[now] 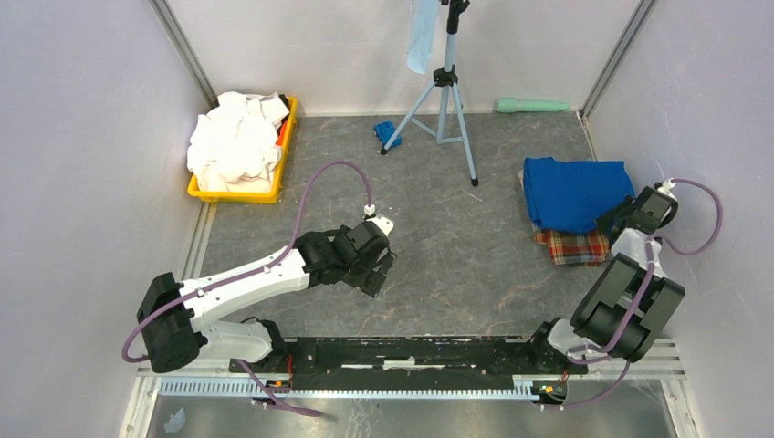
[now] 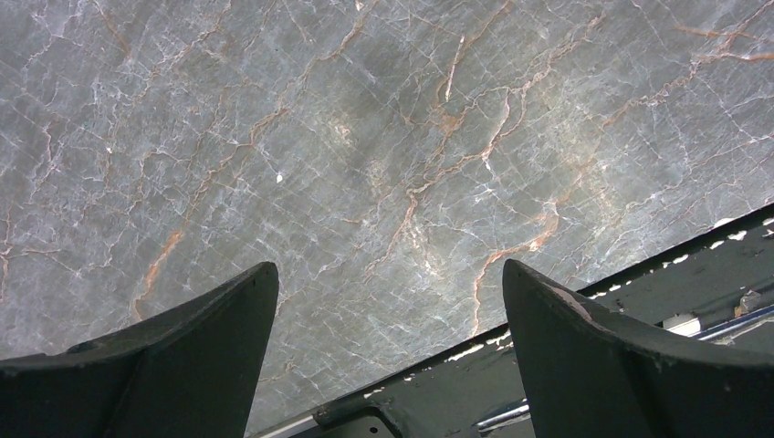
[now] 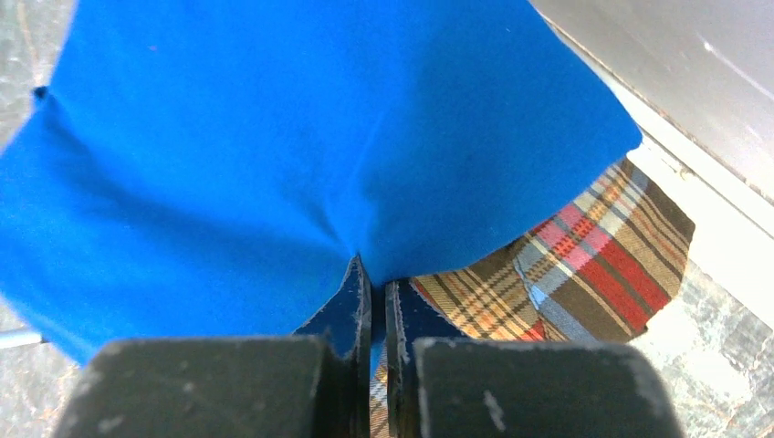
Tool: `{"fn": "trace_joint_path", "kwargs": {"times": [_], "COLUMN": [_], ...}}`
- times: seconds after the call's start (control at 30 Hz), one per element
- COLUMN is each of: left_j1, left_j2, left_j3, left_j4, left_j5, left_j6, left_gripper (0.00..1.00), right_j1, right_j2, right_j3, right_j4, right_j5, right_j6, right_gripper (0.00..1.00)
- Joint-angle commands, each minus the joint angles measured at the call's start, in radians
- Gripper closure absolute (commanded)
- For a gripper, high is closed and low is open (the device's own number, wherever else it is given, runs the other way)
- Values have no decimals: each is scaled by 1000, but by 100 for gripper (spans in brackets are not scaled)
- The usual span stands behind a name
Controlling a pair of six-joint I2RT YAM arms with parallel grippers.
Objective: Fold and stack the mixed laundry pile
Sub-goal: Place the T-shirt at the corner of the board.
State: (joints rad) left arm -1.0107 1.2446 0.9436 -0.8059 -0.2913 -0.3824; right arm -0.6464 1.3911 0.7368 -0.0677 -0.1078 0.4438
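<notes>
A folded royal-blue T-shirt (image 1: pixel 570 192) (image 3: pixel 274 137) lies on a red-green plaid cloth (image 1: pixel 573 246) (image 3: pixel 584 265) at the table's right side. My right gripper (image 1: pixel 613 222) (image 3: pixel 376 274) is shut on the T-shirt's near right edge, and the cloth puckers at the fingertips. The remaining mixed laundry pile, mostly white shirts (image 1: pixel 235 141) with an orange piece showing, fills a yellow tray (image 1: pixel 235 194) at the far left. Over the bare grey table (image 1: pixel 456 246), left of centre, hangs my left gripper (image 1: pixel 381 269) (image 2: pixel 388 274), open and holding nothing.
A tripod (image 1: pixel 447 100) stands at the back centre with a pale-blue cloth (image 1: pixel 421 36) hanging from it. A small bright-blue object (image 1: pixel 387 133) lies by its left leg. A green cylinder (image 1: pixel 531 105) rests against the back wall. Walls close in both sides.
</notes>
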Motion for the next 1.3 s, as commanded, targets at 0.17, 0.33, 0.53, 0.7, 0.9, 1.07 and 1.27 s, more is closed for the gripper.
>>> {"fn": "trace_joint_path", "kwargs": {"times": [0.17, 0.33, 0.53, 0.7, 0.9, 1.07, 1.27], "left_j1": [3, 4, 3, 3, 3, 3, 5], "left_j2": [-2, 4, 4, -2, -9, -20, -50], "left_j3": [24, 24, 23, 25, 27, 27, 32], "left_j4": [14, 13, 13, 13, 13, 15, 17], "left_j5": [-31, -31, -25, -27, -29, -37, -72], "left_j6": [39, 40, 37, 39, 39, 40, 37], "left_gripper": [2, 2, 2, 2, 2, 2, 1], "right_j1": [-15, -14, -16, -16, -14, 7, 69], "right_j2": [-81, -51, -28, -79, -221, -308, -313], "right_j3": [126, 30, -5, 44, 49, 59, 67], "right_j4": [-4, 31, 27, -22, -121, -184, -154], "right_j5": [-14, -4, 45, 40, 25, -35, -41], "right_j6": [-69, -61, -71, -73, -85, -120, -144], "right_gripper": [100, 100, 76, 37, 21, 19, 26]}}
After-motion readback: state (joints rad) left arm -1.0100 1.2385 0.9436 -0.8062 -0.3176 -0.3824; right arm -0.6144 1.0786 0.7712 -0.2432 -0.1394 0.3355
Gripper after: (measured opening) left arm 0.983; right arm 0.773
